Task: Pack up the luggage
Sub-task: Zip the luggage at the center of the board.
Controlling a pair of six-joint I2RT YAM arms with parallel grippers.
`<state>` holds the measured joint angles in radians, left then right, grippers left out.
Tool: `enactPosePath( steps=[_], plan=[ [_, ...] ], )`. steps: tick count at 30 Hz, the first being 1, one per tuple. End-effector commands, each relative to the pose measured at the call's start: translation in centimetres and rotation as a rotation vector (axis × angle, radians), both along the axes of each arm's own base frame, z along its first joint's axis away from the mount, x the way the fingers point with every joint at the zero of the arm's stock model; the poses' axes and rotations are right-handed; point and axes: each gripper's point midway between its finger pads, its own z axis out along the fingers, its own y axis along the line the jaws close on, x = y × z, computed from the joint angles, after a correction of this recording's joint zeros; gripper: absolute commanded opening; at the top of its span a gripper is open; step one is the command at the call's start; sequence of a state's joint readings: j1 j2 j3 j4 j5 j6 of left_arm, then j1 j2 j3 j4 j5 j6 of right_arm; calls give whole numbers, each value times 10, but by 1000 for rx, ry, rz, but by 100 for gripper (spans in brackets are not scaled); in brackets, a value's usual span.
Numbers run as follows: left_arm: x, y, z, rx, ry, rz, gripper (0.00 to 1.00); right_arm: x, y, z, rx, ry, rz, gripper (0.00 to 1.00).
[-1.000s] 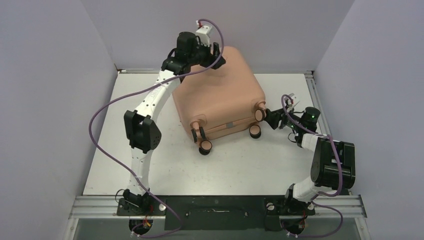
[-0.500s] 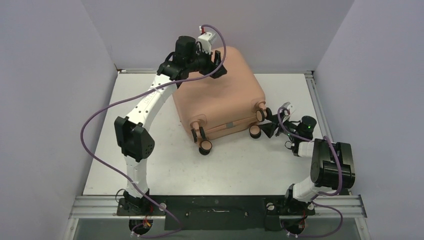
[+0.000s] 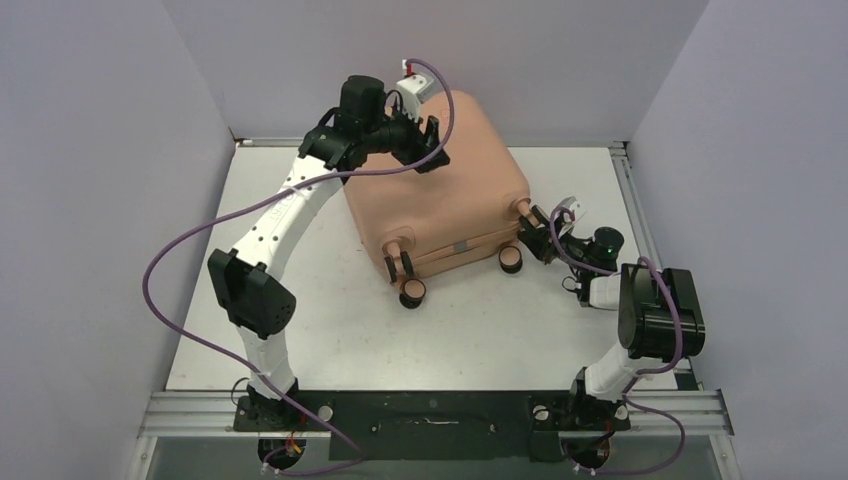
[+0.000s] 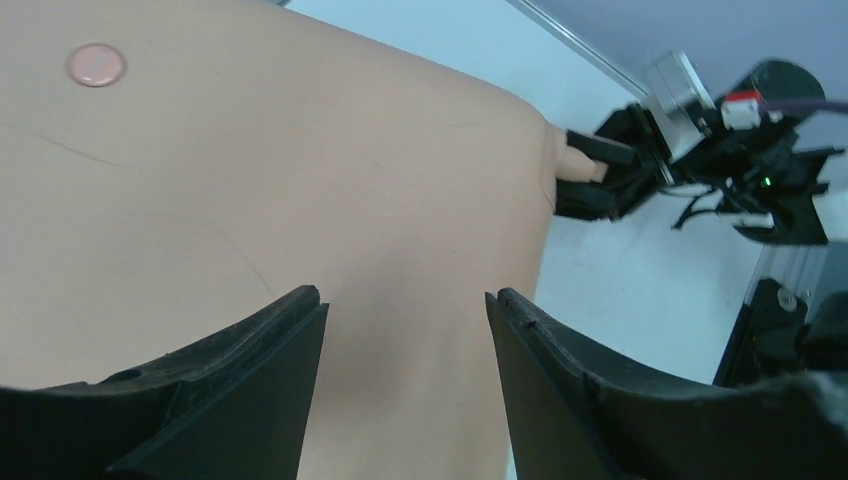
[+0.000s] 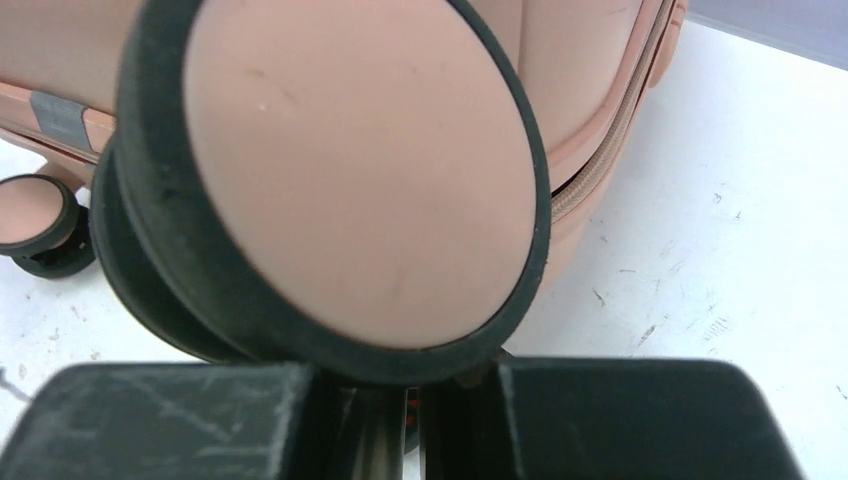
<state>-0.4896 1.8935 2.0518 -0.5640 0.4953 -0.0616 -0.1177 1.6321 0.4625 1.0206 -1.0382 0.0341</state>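
The right gripper (image 3: 531, 222), partly open a second ago, dipped toward the nearer wheel and has come back up to the far right wheel (image 5: 360, 170). Its jaws are now closed tight on the rim of that wheel, which fills the space just ahead of its fingers. The left gripper (image 4: 405, 300) has moved from above the far part of the lid toward its middle, the shell now just under its fingertips. Behind that hand, the left elbow (image 3: 250, 295) has swung outward and lower.
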Motion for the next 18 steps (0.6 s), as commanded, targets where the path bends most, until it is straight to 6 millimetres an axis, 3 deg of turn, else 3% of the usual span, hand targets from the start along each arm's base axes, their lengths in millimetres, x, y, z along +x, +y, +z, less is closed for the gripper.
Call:
enactPosePath(
  steps=[1, 4, 9, 13, 18],
  plan=[
    [-67, -5, 6, 80, -35, -217, 61, 14, 7, 25, 4, -81, 42, 5],
    [-94, -9, -21, 162, -7, -295, 59, 15, 6, 25, 8, -81, 36, 5],
    [-115, -3, -67, 270, 48, -328, 53, 20, -1, 32, 91, -63, 5, 5],
    [-114, 7, -93, 364, 37, -286, 50, 25, -9, 36, 182, -25, -10, 5],
    [-95, 28, -129, 609, -60, -149, 39, 34, -19, 35, 217, -1, -60, 5]
  ],
)
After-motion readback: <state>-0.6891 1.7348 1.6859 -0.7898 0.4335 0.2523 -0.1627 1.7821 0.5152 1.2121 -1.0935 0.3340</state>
